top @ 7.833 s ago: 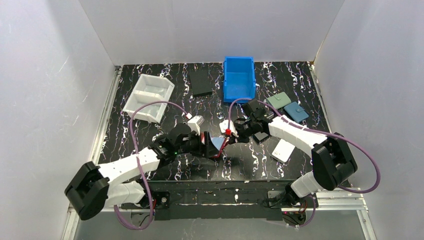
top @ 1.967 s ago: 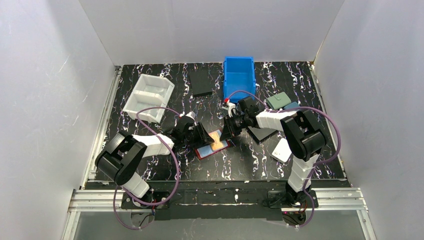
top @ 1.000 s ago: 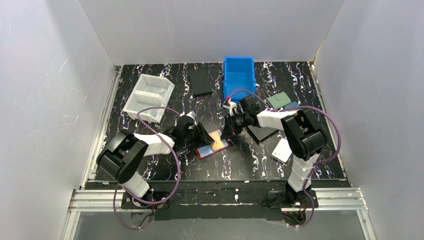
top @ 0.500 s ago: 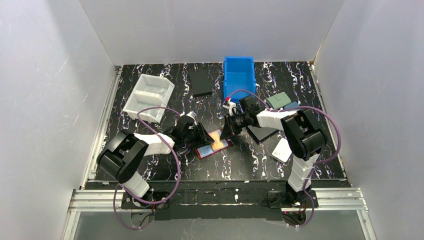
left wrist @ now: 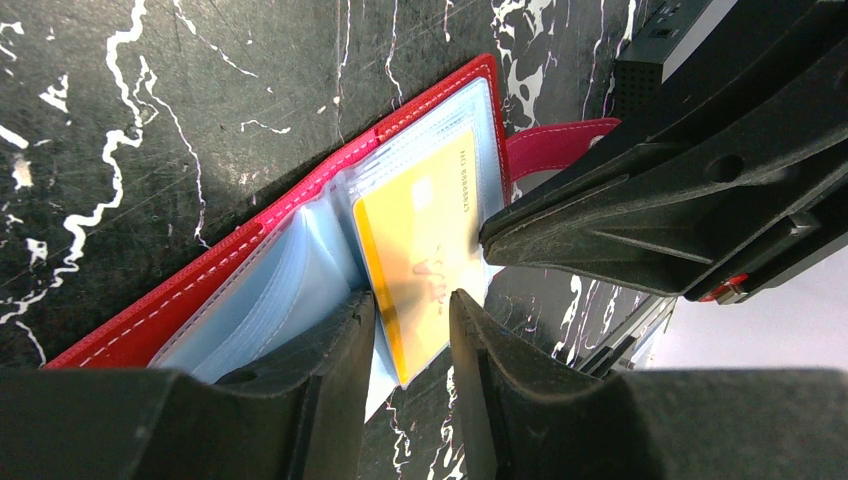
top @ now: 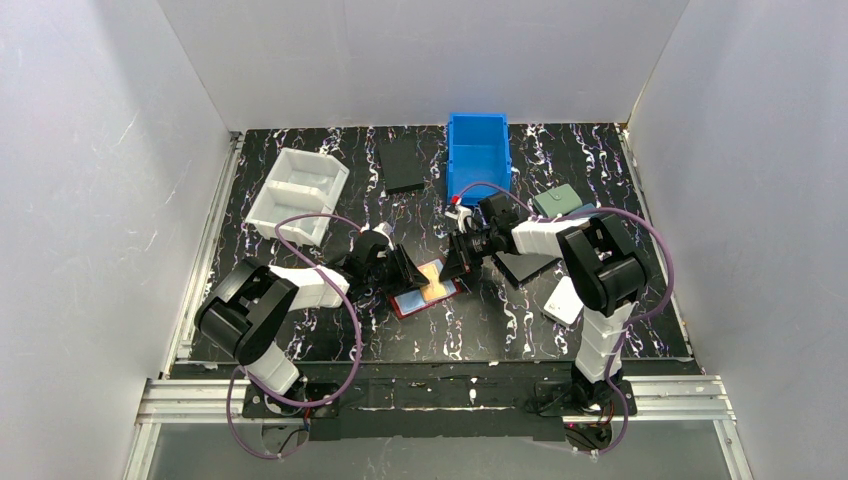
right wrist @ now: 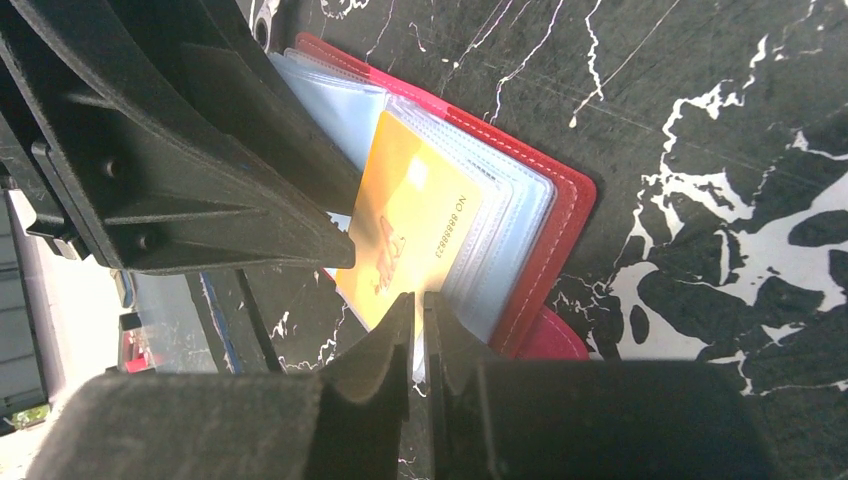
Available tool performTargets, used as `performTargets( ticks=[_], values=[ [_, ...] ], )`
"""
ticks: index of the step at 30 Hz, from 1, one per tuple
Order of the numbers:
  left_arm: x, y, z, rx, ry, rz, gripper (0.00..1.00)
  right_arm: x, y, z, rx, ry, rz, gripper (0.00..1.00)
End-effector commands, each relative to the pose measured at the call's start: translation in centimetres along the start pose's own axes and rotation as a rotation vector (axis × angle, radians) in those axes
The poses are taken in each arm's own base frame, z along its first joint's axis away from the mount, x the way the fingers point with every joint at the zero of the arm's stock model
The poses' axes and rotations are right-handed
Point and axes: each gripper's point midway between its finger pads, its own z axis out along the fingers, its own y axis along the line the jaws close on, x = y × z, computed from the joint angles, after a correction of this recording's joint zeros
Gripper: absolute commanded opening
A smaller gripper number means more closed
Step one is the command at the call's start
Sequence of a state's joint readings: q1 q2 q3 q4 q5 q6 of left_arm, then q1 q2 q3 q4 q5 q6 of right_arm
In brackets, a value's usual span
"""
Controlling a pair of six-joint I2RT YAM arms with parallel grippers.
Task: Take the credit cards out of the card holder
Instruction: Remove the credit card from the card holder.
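The red card holder (top: 412, 301) lies open on the table, its pale blue pockets (left wrist: 290, 280) facing up. An orange credit card (left wrist: 425, 250) sticks partway out of a pocket toward the holder's open edge. My left gripper (left wrist: 412, 305) is open, its fingertips astride the card's lower corner, and its left finger (left wrist: 335, 345) rests on the pockets. My right gripper (right wrist: 418, 300) is shut on the orange card's (right wrist: 405, 225) near edge, with a pale sliver in the slit. Both grippers (top: 403, 272) (top: 452, 268) meet over the holder. No whitish card shows.
A blue bin (top: 478, 155) stands at the back, with a white divided tray (top: 297, 195) at back left. Black flat cases (top: 403, 163) (top: 525, 268) lie nearby. A teal wallet (top: 556, 202) and a white wallet (top: 565, 300) lie to the right.
Several seconds ago both grippers held the holder up between them; now it lies open on the table with the orange card showing. Over the last second hardly anything has moved.
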State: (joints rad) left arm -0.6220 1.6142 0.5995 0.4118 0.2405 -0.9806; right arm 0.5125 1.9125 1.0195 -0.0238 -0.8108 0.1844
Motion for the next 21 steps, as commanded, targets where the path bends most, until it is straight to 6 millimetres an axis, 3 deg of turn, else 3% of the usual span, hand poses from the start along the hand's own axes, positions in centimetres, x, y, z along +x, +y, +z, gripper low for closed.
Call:
performTargets(
  ticks=[1, 5, 10, 14, 17, 21],
  values=[
    [1.5, 2.7, 0.7, -0.094, 0.046, -0.005, 0.31, 1.0, -0.2, 1.3, 0.007, 0.045, -0.007, 0.15],
    [1.5, 2.7, 0.8, -0.091, 0.047, -0.013, 0.31, 1.6, -0.4, 1.9, 0.037, 0.066, -0.017, 0.13],
    [1.7, 2.8, 0.7, -0.085, 0.043, -0.036, 0.29, 2.0, -3.1, 1.9, 0.196, 0.083, -0.012, 0.08],
    [1.6, 2.6, 0.3, -0.055, 0.03, -0.082, 0.27, 2.2, -4.1, 1.7, 0.254, 0.087, -0.009, 0.07],
    [1.7, 2.2, 0.1, -0.017, 0.032, -0.105, 0.27, 2.4, -3.4, 2.0, 0.203, 0.097, -0.002, 0.08],
    [1.9, 2.1, 0.2, 0.007, 0.038, -0.126, 0.27, 2.4, -0.4, 2.5, 0.02, 0.104, 0.011, 0.09]
  ],
)
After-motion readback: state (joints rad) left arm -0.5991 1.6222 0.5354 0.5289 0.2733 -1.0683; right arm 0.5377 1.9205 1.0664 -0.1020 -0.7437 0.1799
